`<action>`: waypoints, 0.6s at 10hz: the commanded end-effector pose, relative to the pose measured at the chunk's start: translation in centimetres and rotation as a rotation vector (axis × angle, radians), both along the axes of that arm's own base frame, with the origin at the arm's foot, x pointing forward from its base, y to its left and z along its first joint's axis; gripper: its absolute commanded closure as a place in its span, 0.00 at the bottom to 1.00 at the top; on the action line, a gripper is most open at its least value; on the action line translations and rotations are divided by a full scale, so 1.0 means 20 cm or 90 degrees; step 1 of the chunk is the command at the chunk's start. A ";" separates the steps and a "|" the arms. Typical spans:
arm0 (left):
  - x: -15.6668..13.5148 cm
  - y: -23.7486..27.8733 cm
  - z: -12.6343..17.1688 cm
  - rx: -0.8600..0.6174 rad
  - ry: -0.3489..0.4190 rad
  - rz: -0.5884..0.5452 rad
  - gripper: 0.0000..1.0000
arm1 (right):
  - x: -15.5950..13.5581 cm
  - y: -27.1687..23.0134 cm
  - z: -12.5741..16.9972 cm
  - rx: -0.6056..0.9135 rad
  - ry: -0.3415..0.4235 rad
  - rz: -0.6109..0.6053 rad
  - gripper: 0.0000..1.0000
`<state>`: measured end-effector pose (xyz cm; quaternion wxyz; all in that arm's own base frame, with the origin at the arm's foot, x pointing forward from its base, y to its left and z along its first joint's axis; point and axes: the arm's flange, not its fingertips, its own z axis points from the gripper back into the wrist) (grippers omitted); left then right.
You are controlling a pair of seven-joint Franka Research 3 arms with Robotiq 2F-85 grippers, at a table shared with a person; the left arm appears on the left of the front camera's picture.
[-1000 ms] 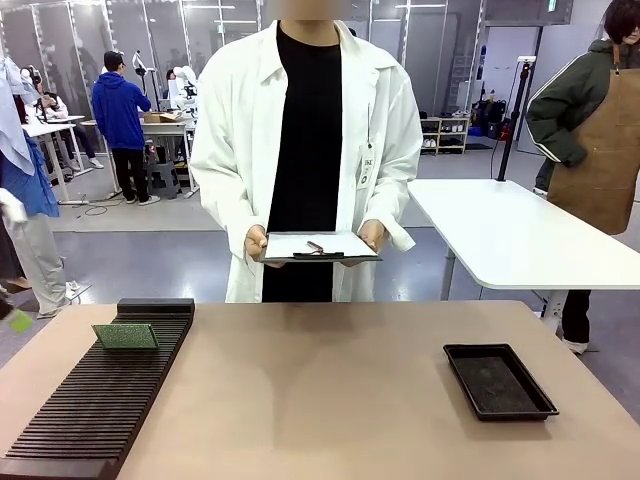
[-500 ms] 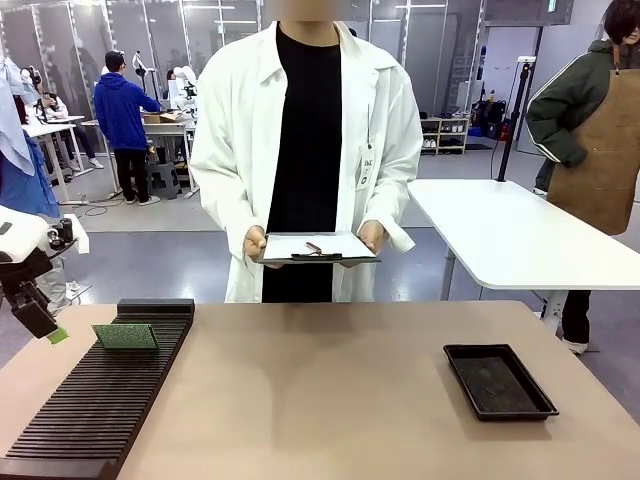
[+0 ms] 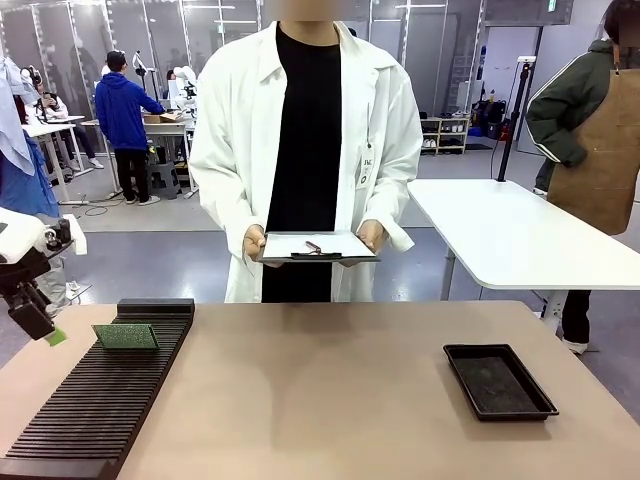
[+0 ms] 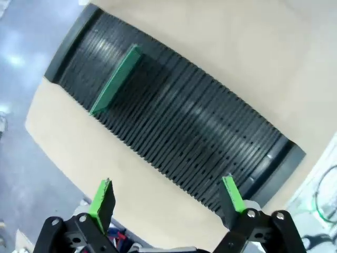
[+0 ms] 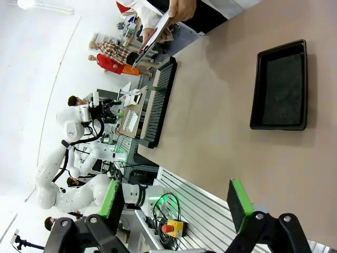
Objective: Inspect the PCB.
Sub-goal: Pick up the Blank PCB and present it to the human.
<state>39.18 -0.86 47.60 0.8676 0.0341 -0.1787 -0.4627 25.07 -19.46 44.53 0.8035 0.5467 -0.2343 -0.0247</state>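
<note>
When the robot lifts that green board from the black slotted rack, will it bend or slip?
Probably stiff: the PCB stands on edge in the rack without sagging. Likely light, being so thin. Pushed sideways, it might tip.

1. The table's [image 3: 320, 400] middle lies bare — a wide lane between the slotted rack [image 3: 100, 405] at nine o'clock and the black tray [image 3: 498, 380] at three.
2. The PCB [image 3: 125, 336] stands upright in the rack's far slots; the nearer slots are free.
3. At twelve o'clock, the person's clipboard [image 3: 318, 247] is held past the far edge — above table height.
</note>
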 end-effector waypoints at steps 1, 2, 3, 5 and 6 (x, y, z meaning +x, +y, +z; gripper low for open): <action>0.01 0.04 0.02 0.043 -0.007 -0.075 0.00 | 0.00 -0.01 0.00 0.004 -0.014 0.003 0.00; 0.08 0.05 0.01 0.080 -0.010 -0.141 0.00 | 0.00 -0.01 0.00 0.004 -0.014 0.003 0.00; 0.15 0.04 -0.01 0.115 -0.001 -0.204 0.00 | 0.00 -0.01 0.00 0.004 -0.014 0.003 0.00; 0.28 0.04 -0.09 0.175 -0.062 -0.316 0.00 | 0.00 -0.01 0.00 0.004 -0.014 0.003 0.00; 0.35 0.02 -0.13 0.183 -0.081 -0.342 0.00 | 0.00 -0.01 0.00 0.004 -0.014 0.003 0.00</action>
